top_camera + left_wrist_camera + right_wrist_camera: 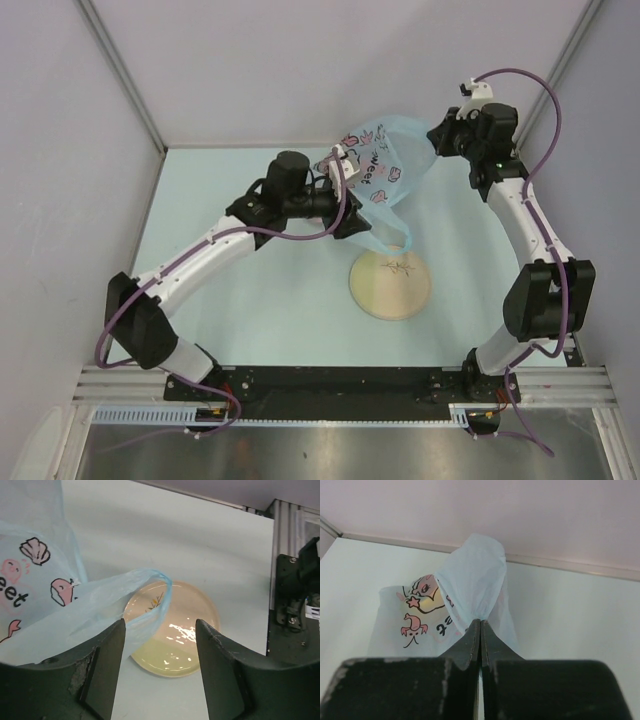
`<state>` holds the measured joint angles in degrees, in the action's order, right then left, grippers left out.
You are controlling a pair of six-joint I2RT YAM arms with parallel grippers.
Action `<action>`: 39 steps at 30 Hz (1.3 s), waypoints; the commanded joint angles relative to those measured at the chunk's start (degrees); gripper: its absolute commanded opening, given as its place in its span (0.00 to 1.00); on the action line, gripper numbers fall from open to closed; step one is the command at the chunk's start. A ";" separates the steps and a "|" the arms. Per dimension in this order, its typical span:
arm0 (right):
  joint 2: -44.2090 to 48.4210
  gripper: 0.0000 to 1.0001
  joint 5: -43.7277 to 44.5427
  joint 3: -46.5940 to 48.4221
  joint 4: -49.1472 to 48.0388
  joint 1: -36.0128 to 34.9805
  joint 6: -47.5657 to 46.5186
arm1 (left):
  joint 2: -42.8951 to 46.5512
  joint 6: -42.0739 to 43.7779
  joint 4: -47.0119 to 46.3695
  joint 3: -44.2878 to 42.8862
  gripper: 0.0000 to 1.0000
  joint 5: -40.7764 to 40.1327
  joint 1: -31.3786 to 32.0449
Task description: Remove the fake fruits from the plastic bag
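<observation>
The light blue plastic bag (385, 160) with printed pictures hangs lifted at the back of the table. My right gripper (440, 135) is shut on a bunched fold of the plastic bag (470, 580), pinched at the fingertips (480, 622). My left gripper (350, 210) stands open beside the bag's lower left. In the left wrist view nothing lies between the fingers (160, 625); a loop handle (150, 595) droops past the left finger. The fake fruits are hidden inside; only a yellowish patch (429, 597) shows through the plastic.
A round tan plate (390, 285) lies on the pale table in front of the bag, and it shows below my open left fingers as the plate (175, 652). Grey walls close the left, back and right sides. The right arm's base (295, 605) shows at the right edge.
</observation>
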<state>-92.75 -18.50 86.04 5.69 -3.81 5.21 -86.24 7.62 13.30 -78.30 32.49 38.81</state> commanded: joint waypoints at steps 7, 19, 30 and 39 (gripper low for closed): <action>0.99 0.00 -1.27 0.62 -1.47 0.21 5.24 | -9.56 7.58 -4.50 -0.54 0.77 3.91 6.88; 3.71 0.00 -1.10 -0.26 -0.25 0.91 5.69 | -30.39 12.77 -5.03 -14.07 0.75 -19.56 13.84; -3.65 0.00 1.10 6.21 -1.30 3.28 2.70 | -21.26 6.90 -5.40 -22.57 0.00 -19.94 4.19; -2.89 0.00 0.93 17.85 -1.92 5.40 -3.01 | -28.20 5.56 7.97 -57.14 0.00 -13.42 -8.48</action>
<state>-101.03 -16.97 99.57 6.26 0.97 6.52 -116.49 13.50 18.57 -130.02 15.53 30.81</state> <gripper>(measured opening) 0.009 0.008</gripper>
